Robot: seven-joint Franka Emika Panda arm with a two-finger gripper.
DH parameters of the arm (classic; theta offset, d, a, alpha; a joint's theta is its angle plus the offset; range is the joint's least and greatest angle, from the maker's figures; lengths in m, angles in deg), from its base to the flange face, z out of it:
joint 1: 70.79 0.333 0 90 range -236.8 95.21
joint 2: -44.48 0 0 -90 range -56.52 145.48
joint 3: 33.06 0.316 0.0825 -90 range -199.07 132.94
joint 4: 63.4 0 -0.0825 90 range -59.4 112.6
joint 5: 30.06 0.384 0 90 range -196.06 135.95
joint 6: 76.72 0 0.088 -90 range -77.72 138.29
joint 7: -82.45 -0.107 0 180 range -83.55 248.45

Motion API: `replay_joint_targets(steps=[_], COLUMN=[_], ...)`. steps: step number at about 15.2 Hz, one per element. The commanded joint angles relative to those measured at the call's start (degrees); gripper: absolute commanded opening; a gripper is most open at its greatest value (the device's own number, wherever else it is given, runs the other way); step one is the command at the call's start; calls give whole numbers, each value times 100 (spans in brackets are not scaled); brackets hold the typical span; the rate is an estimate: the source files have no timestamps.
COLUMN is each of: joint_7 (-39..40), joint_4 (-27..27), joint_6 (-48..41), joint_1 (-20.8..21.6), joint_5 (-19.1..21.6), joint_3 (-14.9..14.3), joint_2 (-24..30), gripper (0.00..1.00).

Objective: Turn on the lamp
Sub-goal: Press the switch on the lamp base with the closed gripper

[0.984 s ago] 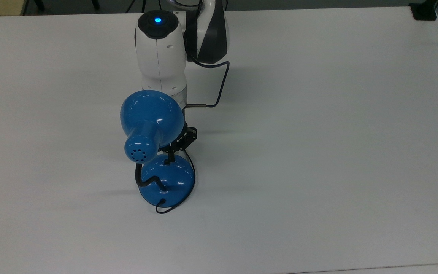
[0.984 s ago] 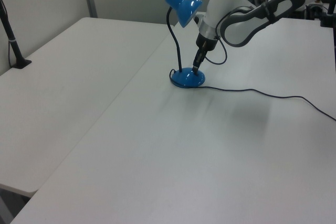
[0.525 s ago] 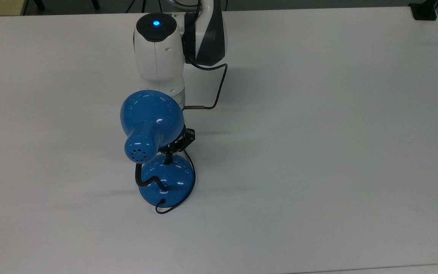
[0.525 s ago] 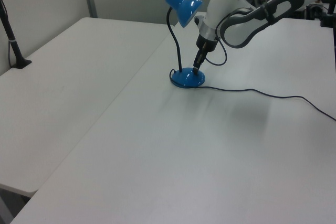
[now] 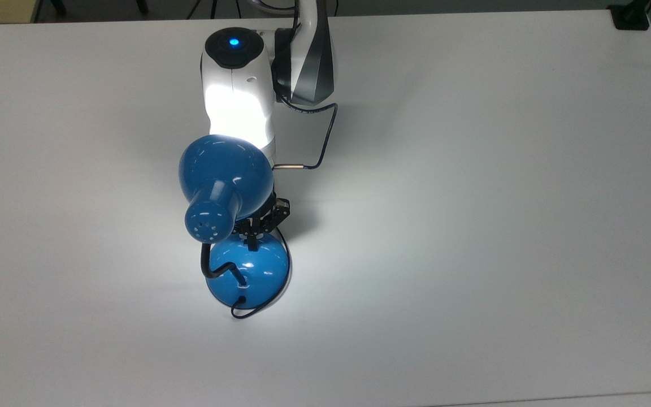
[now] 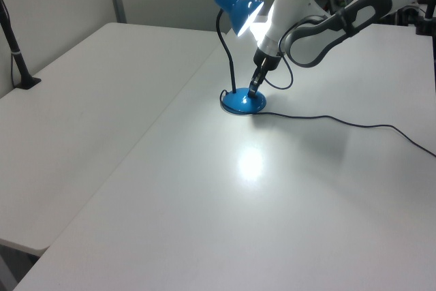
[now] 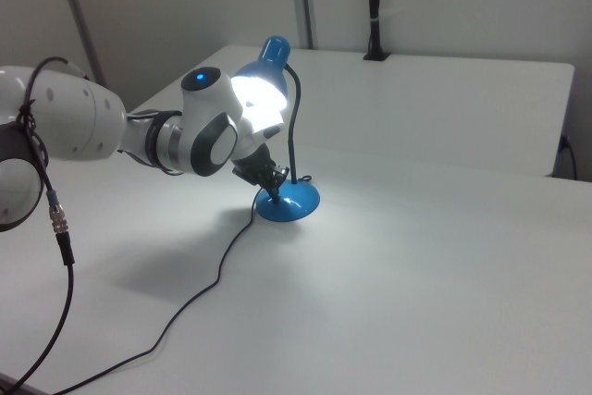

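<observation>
Left view: arm angled down, end effector (image 6: pixel 255 89) tip pressed on lit lamp (image 6: pixel 243 101) base. Fingers apparently closed, gripping nothing.

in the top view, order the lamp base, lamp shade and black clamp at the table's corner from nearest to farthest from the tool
1. lamp base: the tool reaches its upper edge.
2. lamp shade: just above, toward the top view's left.
3. black clamp: far off at the top view's upper right table corner.
</observation>
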Motion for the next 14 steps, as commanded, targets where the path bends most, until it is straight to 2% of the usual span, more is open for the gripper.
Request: replay_joint_targets(steps=[1, 6, 9, 10, 11, 14], joint_7=[-139, -113, -148, -165, -183, -183], joint_4=[-17, 80, 667, 956, 1029, 994], joint_6=[375, 279, 34, -437, -981, -2670], joint_1=[43, 35, 35, 26, 35, 43], joint_5=[-26, -26, -9, 0, 0, 61], joint_3=[-40, -40, -23, 4, 4, 13], joint_2=[-155, 46, 677, 1141, 1424, 2145], gripper=[0, 0, 0, 0, 0, 0])
